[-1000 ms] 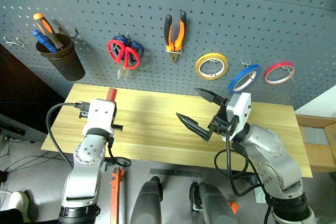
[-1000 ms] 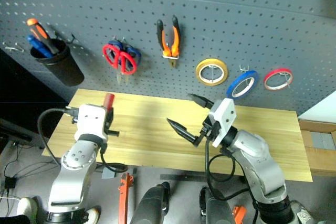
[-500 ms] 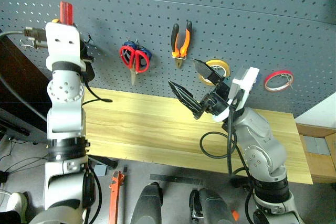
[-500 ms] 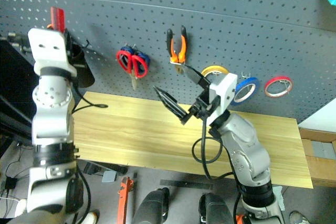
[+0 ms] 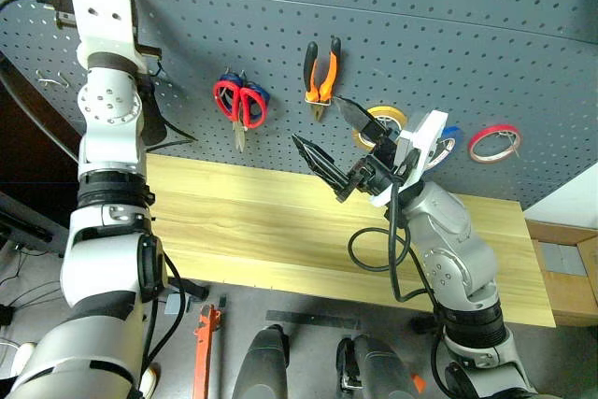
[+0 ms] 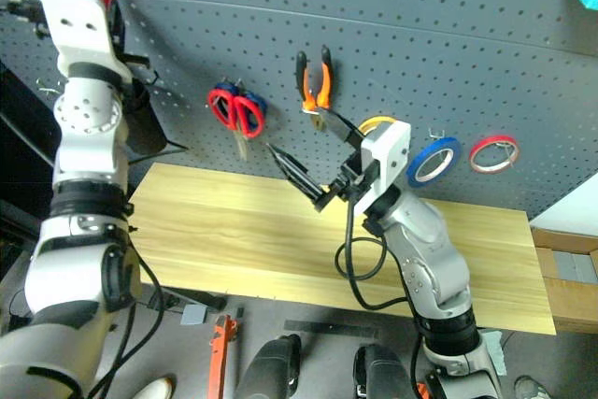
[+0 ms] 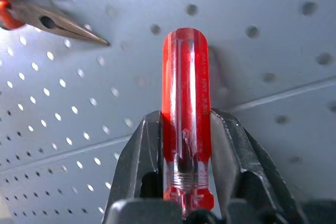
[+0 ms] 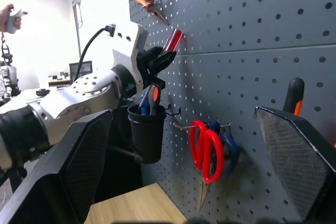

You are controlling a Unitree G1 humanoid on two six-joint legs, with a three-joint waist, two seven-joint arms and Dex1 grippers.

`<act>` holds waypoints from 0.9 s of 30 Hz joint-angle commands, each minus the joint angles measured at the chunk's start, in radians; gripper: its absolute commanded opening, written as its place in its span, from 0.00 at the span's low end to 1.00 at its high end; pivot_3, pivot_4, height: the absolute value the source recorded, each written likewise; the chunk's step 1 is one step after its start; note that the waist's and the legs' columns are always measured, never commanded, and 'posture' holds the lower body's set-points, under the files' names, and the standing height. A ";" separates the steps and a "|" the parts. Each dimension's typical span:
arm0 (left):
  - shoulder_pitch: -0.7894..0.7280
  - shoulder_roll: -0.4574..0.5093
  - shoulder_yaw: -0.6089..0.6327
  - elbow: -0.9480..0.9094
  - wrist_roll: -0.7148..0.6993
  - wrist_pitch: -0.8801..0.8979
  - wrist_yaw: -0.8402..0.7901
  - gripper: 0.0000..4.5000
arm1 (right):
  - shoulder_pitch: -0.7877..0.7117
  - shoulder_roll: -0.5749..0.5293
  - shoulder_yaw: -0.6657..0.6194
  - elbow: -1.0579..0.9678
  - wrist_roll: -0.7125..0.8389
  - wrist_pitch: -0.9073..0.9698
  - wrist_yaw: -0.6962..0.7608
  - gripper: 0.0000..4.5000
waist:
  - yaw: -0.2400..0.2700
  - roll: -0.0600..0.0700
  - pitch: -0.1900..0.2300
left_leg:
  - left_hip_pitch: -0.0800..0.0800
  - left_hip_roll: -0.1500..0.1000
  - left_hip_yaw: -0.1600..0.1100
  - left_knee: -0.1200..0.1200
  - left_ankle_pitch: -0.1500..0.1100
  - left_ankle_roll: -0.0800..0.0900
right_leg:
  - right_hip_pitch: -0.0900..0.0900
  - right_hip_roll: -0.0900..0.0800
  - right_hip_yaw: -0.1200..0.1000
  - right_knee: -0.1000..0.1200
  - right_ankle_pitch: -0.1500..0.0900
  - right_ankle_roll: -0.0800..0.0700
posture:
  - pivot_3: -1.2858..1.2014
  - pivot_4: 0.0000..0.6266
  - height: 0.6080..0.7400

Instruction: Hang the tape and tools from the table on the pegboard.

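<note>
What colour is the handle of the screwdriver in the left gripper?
Translucent red; the screwdriver shows best in the left wrist view.

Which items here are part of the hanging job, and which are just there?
Job: screwdriver in left pincer; red-handled scissors; pliers; blue tape; pegboard.
Not job: yellow roll; red roll; black cup.

Open pegboard (image 7: pixel 273 56) ahead of the screwdriver (image 7: pixel 185 114); black cup (image 8: pixel 147 132) below.
</note>
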 commanded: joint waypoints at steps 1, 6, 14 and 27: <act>-0.057 0.030 -0.011 0.046 0.004 -0.061 0.006 0.19 | -0.019 0.000 -0.019 -0.010 0.009 -0.025 0.000 1.00 | 0.000 0.000 0.000 | 0.000 0.000 0.000 0.000 0.000 0.000 | 0.000 0.000 0.000 0.000 0.000 0.000 | 0.57 0.29 1.00; -0.057 0.056 -0.010 0.090 0.004 -0.091 0.007 0.19 | -0.012 0.002 -0.007 -0.026 0.011 -0.018 -0.009 1.00 | 0.000 0.000 0.000 | 0.000 0.000 0.000 0.000 0.000 0.000 | 0.000 0.000 0.000 0.000 0.000 0.000 | 0.58 0.31 1.00; 0.078 0.041 0.026 0.029 -0.045 -0.040 0.004 0.19 | -0.002 -0.012 -0.003 -0.046 0.011 -0.003 -0.012 1.00 | -0.003 0.001 0.001 | 0.000 0.000 0.000 0.000 0.000 0.001 | 0.000 0.000 0.001 0.000 0.000 0.000 | 0.58 0.36 1.00; 0.302 0.010 0.075 -0.284 -0.117 0.160 0.022 0.47 | 0.006 -0.026 0.001 -0.058 0.023 0.014 -0.008 1.00 | -0.006 0.002 0.002 | 0.001 0.002 -0.003 0.000 -0.002 0.004 | 0.000 0.000 0.002 0.000 0.000 0.000 | 0.58 0.40 1.00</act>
